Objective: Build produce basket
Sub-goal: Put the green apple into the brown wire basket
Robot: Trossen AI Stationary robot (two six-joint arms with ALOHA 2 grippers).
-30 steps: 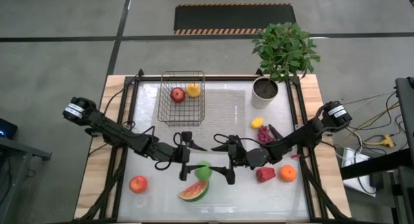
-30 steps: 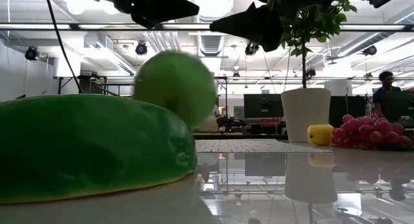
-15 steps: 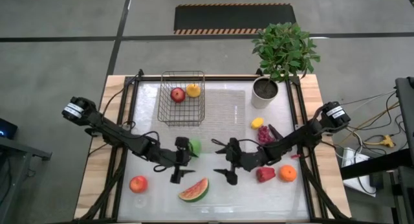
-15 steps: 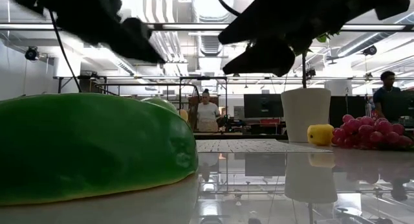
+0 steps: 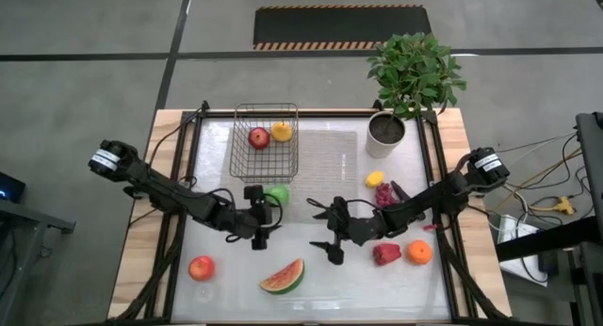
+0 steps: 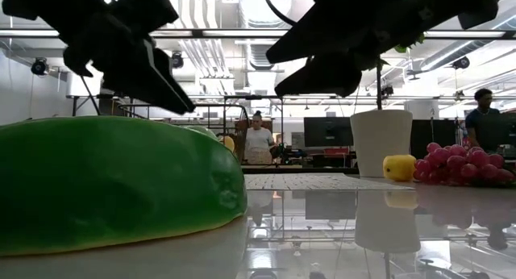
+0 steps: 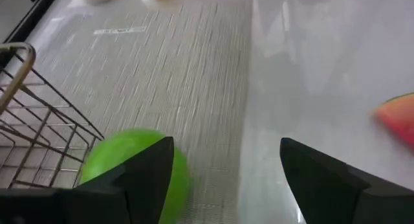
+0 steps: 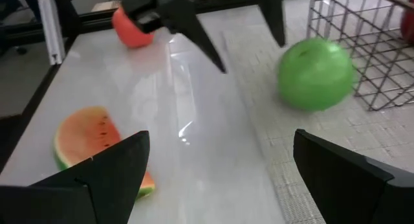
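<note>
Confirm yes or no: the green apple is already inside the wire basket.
No. In the high view the green apple lies on the table just outside the basket, which holds only a red apple and a yellow fruit.

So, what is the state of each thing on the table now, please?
Basket: upright, holds a red apple and a yellow fruit.
Green apple: on the table just outside the basket, not held.
Watermelon slice: lying on the table.
Left gripper: jaws open, empty.
Right gripper: jaws open, empty.
</note>
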